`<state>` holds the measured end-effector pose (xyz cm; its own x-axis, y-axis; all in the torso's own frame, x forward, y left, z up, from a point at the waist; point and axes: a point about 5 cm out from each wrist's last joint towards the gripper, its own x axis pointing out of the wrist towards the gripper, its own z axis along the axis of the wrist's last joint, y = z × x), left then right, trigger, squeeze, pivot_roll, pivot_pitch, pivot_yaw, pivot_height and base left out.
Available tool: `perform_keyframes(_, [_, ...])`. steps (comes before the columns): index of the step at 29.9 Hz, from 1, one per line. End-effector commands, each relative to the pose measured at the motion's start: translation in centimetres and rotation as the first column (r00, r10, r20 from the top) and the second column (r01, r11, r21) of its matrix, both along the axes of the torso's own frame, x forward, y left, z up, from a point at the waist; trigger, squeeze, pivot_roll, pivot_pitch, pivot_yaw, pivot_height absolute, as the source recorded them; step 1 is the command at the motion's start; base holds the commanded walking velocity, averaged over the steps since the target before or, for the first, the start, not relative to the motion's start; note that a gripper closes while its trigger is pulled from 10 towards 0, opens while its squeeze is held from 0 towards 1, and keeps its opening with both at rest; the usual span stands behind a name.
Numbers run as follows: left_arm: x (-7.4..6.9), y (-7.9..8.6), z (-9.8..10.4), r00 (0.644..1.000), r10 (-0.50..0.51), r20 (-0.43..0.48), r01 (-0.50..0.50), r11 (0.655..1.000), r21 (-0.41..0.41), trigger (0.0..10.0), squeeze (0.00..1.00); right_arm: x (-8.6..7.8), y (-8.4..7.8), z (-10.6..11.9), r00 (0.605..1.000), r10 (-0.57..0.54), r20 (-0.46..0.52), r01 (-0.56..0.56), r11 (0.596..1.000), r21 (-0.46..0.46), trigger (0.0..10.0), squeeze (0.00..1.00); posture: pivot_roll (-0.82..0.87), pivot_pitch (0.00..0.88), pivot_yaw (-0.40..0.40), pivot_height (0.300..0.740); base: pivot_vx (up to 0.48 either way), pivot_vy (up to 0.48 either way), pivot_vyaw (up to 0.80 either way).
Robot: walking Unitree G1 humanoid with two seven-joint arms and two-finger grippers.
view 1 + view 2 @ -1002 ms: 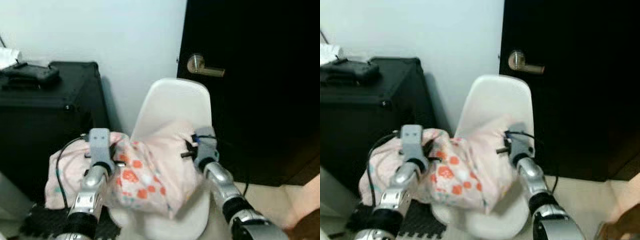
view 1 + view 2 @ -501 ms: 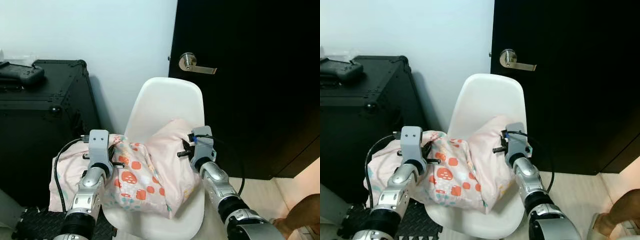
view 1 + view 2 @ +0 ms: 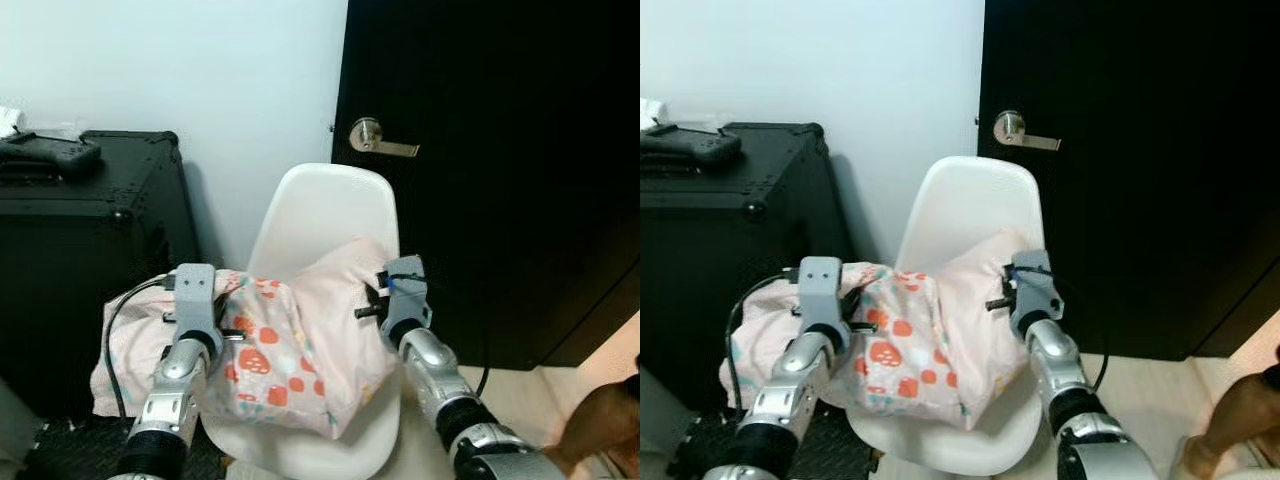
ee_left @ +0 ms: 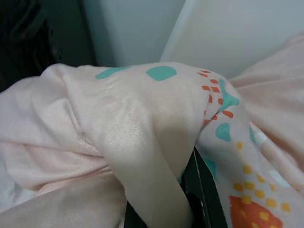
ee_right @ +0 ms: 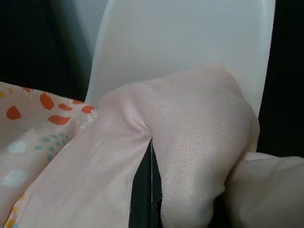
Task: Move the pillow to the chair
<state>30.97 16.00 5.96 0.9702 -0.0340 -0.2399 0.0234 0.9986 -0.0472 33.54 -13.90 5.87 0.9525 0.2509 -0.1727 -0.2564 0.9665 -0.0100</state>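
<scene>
Clamping pinched folds of fabric, the left gripper [image 4: 190,199] and right gripper [image 5: 147,190] each have their fingers closed on the pink pillow [image 3: 300,350], left at its patterned end, right at its plain end. The pillow is held up above the seat of the white chair [image 3: 330,215], its right end in front of the backrest and its left end overhanging the seat's left edge. A black case [image 3: 90,240] stands beside the chair; a dark door [image 3: 500,150] stands behind it.
</scene>
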Motion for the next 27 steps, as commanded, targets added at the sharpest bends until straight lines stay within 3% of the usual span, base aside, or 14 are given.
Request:
perform_keyframes(1, [0.37, -0.94, 0.83, 0.999, -0.026, 0.04, 0.027, 1.0, -0.012, 10.0, 0.0, 0.46, 0.33, 0.84, 0.999, 0.025, 0.033, -0.025, 1.0, -0.005, 10.0, 0.0, 0.03, 0.0, -0.035, 0.734, 0.0, 0.0, 0.0])
perform_keyframes(20, [-0.27, -0.32, 0.18, 1.0, 0.02, 0.02, -0.019, 0.999, -0.026, 10.0, 0.0, 0.64, 0.67, 0.95, 0.998, 0.053, 0.019, -0.053, 0.999, -0.007, 10.0, 0.0, 0.04, 0.0, -0.066, 0.734, 0.0, 0.0, 0.0])
perform_keyframes(27, [-0.13, -0.09, 0.07, 1.0, -0.03, 0.006, 0.03, 0.998, 0.052, 10.0, 0.0, 0.64, 0.74, 0.72, 0.999, 0.052, -0.004, -0.052, 0.999, -0.017, 10.0, 0.0, 0.03, 0.0, -0.071, 0.729, 0.0, 0.0, 0.0])
